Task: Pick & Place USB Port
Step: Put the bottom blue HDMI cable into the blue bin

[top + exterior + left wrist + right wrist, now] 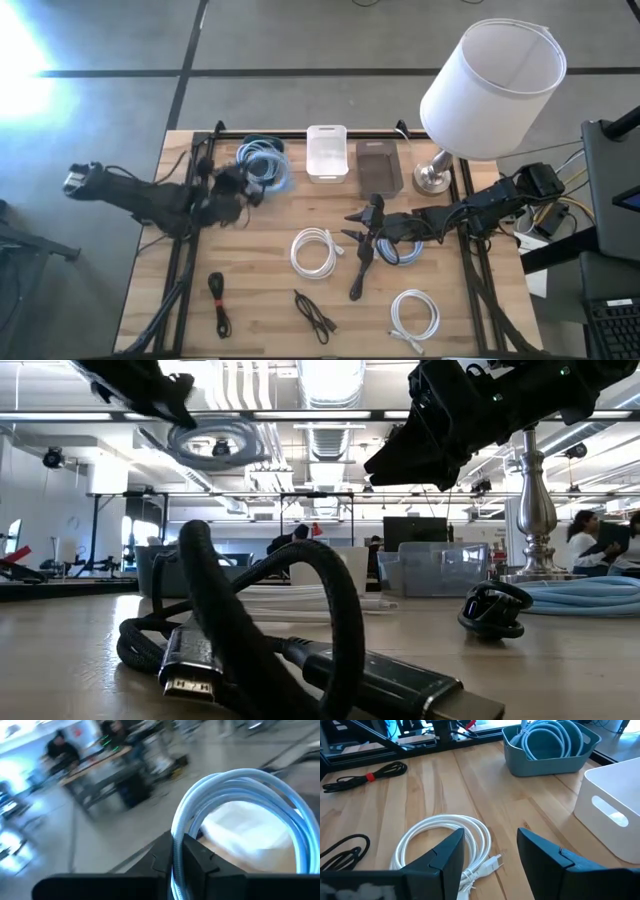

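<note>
My left gripper (254,187) is shut on a light blue coiled cable (270,166) and hangs in the air beside the teal bin (262,148) at the table's far left. The low view shows that coil (214,440) lifted well above the table. My right gripper (362,221) is open and hovers over the middle of the table. A white coiled cable (445,839) lies flat on the wood just beyond its fingers. Another light blue cable (402,252) lies under the right arm. The teal bin (547,745) holds blue cables. My left gripper pinches the light blue coil between its two fingers at one spot on the loop (176,862), several strands together. The rest of the loop (250,780) stands out beyond the fingertips. The coil is lifted clear of the table and the bin.
A white bin (327,152) and a grey bin (378,166) stand at the far edge, with a lamp (490,85) to their right. Black cables (218,300) (315,315) (360,272) and a white coil (414,318) lie toward the near edge. People stand in the room behind.
</note>
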Robot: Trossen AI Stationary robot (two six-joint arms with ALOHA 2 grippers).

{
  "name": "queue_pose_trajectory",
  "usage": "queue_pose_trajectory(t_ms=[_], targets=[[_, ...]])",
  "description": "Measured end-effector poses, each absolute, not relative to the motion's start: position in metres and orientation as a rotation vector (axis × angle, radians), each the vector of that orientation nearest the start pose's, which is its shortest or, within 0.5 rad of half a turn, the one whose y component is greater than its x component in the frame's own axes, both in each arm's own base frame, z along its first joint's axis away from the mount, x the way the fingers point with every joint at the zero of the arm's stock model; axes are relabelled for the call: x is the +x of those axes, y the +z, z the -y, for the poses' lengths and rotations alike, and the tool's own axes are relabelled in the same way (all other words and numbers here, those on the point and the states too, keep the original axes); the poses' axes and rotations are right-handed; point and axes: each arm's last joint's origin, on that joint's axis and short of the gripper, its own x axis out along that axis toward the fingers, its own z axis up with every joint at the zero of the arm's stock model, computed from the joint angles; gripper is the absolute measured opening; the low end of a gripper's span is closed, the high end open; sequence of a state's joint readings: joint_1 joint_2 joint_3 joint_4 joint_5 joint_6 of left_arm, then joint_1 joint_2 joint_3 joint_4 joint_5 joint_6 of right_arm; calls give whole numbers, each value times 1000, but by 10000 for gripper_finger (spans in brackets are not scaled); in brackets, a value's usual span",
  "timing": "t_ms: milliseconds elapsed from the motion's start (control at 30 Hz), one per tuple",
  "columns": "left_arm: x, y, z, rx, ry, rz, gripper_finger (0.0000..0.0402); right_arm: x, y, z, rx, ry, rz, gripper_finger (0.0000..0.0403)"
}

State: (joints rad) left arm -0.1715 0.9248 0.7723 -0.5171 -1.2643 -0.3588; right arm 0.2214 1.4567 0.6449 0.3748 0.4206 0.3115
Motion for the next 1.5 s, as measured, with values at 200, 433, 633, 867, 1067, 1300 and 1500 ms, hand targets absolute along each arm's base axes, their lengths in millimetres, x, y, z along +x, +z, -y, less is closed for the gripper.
queue_pose_trajectory(t_ms=[200, 433, 633, 867, 1067, 1300, 1500], targets=[[176, 264, -48, 41, 1225, -492, 29, 283, 189, -52, 170, -259, -380, 178], [169, 225, -84, 3, 1382, -616, 35, 283, 189, -52, 169, -258, -380, 176], [170, 211, -94, -47, 1364, -682, 33, 283, 189, -52, 167, -258, -383, 176], [176, 201, -98, -21, 1365, -738, 45, 283, 189, -52, 169, -259, -383, 178], [177, 194, -103, 44, 1435, -789, 47, 283, 189, -52, 169, -259, -384, 176], [177, 202, -105, 61, 1461, -762, 39, 283, 189, -52, 169, -259, -384, 176], [175, 218, -105, 92, 1515, -698, 36, 283, 189, -52, 169, -259, -384, 177]])
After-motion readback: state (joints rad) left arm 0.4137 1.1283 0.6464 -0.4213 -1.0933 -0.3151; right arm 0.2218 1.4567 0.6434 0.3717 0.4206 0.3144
